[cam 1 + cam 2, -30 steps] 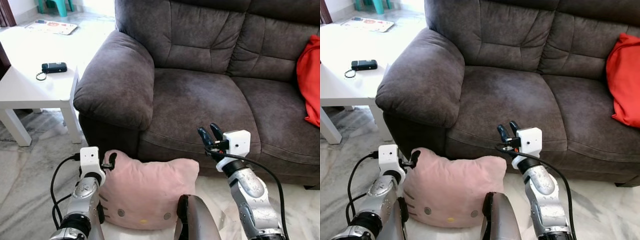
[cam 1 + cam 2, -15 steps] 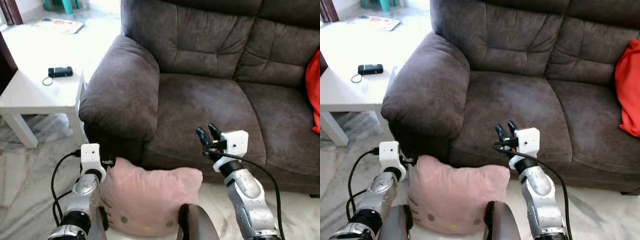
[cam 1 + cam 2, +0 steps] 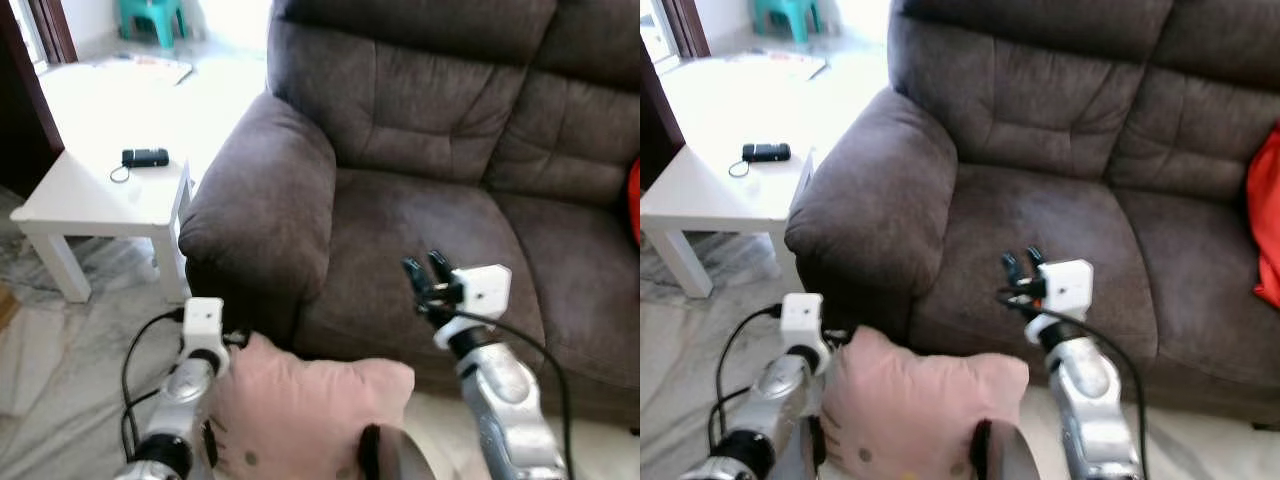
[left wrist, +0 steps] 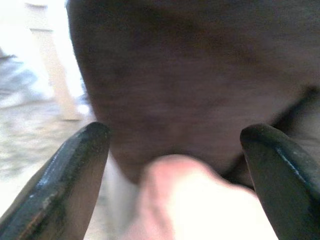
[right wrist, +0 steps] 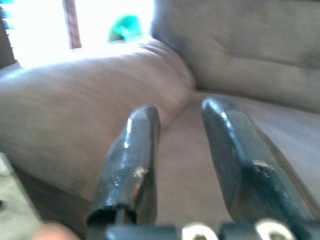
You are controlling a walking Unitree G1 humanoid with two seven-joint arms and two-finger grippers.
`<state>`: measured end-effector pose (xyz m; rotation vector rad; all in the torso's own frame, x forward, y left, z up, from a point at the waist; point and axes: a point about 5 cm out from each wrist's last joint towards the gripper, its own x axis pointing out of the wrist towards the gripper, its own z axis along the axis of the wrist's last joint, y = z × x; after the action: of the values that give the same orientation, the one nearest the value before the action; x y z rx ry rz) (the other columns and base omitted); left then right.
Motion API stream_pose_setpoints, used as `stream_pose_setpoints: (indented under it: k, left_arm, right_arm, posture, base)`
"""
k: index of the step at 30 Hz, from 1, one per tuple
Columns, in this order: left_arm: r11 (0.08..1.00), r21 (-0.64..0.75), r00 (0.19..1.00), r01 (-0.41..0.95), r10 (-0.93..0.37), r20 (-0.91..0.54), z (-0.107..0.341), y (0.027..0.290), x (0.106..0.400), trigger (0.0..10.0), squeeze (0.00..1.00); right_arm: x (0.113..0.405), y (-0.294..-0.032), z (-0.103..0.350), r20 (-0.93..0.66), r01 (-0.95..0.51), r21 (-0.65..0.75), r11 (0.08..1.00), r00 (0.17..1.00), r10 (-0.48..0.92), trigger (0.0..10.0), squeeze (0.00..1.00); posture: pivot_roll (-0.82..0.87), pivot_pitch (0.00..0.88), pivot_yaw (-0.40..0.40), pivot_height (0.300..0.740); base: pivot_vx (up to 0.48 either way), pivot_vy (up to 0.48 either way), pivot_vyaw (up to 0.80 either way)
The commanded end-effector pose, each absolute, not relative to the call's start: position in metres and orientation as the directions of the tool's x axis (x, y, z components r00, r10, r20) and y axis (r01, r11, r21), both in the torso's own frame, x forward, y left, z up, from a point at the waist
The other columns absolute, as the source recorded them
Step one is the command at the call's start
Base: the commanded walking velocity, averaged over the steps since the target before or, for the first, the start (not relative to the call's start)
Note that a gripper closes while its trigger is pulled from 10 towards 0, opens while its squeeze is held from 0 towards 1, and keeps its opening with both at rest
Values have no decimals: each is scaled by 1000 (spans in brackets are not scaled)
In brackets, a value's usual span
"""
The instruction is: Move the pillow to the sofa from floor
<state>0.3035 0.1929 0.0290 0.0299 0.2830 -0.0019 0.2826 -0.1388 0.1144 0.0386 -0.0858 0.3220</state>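
Pink plush cat-face pillow [image 3: 305, 420] sits low before the brown suede sofa [image 3: 430, 210], between both arms. Left claw [image 4: 172, 165] gapes around its corner; right claw [image 3: 428, 275] hovers, slightly parted. Next — lift onto the seat.

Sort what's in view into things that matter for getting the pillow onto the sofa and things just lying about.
Part of the job:
pink pillow, between the two arms
grey sofa
left gripper, at the pillow's corner, fingers apart
right gripper, raised before the seat cushion

Just lying about:
white side table
black device on it
red cushion on the sofa
teal stool
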Motion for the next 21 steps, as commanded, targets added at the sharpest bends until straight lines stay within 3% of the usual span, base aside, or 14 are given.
stream_pose_setpoints:
  k: [1, 6, 21]
  left_arm:
    - [998, 3, 955, 69, -65, -290, 27, 175, 303, 10000, 0]
    - [995, 1, 946, 97, -92, -310, 23, 172, 300, 10000, 0]
    - [992, 5, 943, 123, -116, -311, 23, 169, 300, 10000, 0]
  right_arm:
    - [281, -153, 114, 75, -281, 4, 960, 957, 280, 10000, 0]
    - [281, -153, 114, 72, -281, 4, 960, 957, 280, 10000, 0]
    - [280, -155, 115, 71, -277, 3, 961, 958, 277, 10000, 0]
  posture:
    - [-4, 0, -142, 481]
    - [-5, 0, -142, 481]
    - [-10, 0, -140, 481]
  base:
    - [0, 0, 0]
    - [0, 0, 0]
    - [352, 0, 0]
